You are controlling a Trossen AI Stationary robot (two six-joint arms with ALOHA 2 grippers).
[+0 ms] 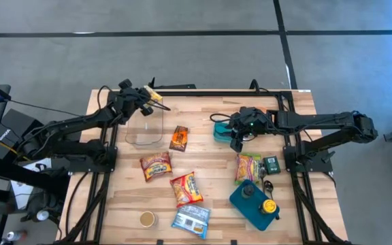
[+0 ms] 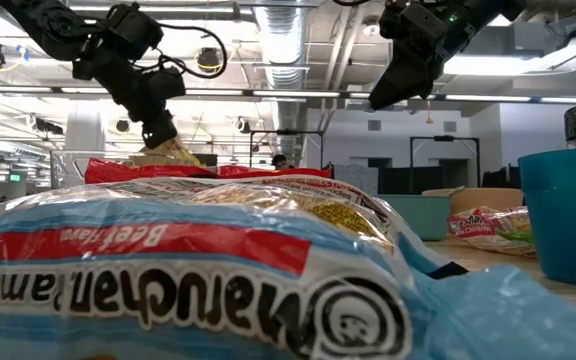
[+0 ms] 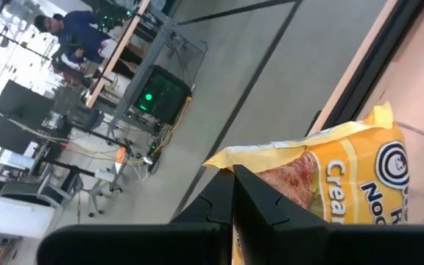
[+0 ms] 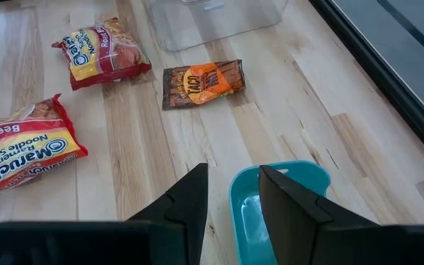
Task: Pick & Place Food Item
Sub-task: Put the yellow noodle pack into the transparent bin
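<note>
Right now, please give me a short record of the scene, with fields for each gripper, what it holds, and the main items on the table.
left gripper: shut on yellow noodle packet, raised above the clear container
right gripper: holds nothing, jaws apart, over the teal tub
clear container: no food visible inside
items on table: taco packet, two red ramen packets, blue ramen packet, green packet
table: wooden
</note>
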